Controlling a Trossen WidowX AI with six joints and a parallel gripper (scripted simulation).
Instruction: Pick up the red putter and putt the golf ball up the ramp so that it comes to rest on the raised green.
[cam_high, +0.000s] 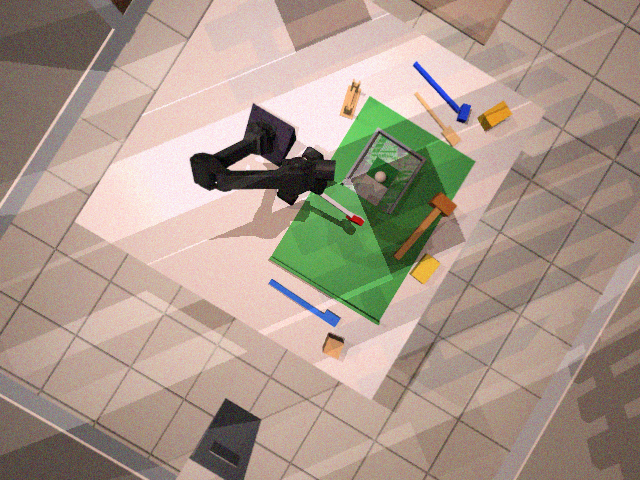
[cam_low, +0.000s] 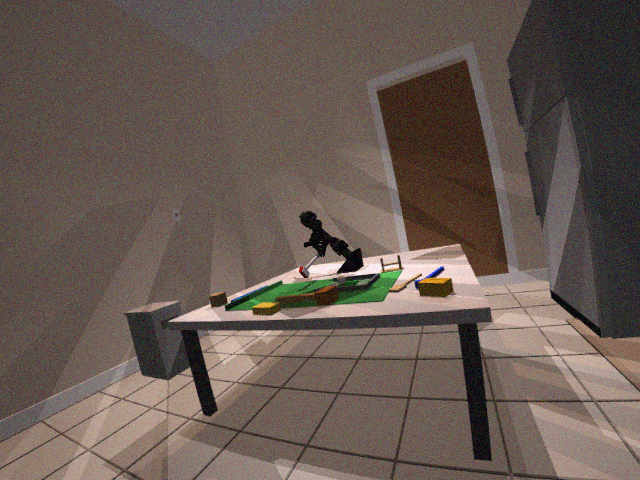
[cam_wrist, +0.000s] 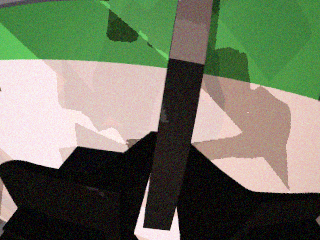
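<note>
My gripper (cam_high: 324, 193) (cam_low: 321, 253) (cam_wrist: 165, 139) is shut on the red putter (cam_high: 355, 220) (cam_low: 303, 271) (cam_wrist: 188, 45) by its dark grip. The pale shaft slants down from the fingers, and the red head hangs above the green mat (cam_high: 330, 276) (cam_low: 361, 297), apart from the ball. The white golf ball (cam_high: 380, 176) (cam_low: 341, 279) sits inside the grey-railed enclosure (cam_high: 408, 186), where the pale grey ramp (cam_high: 371, 190) meets a darker green square. Whether it is fully on the raised green is hard to tell. The wrist view does not show the ball or the putter head.
An orange mallet (cam_high: 421, 232) lies on the mat's far side, near a yellow block (cam_high: 424, 268). A blue putter (cam_high: 302, 300) and a brown block (cam_high: 333, 346) lie beyond one end. Another blue club (cam_high: 436, 85), a tan club (cam_high: 431, 113), an orange-yellow block (cam_high: 495, 115) and a wooden stand (cam_high: 350, 100) lie beyond the other.
</note>
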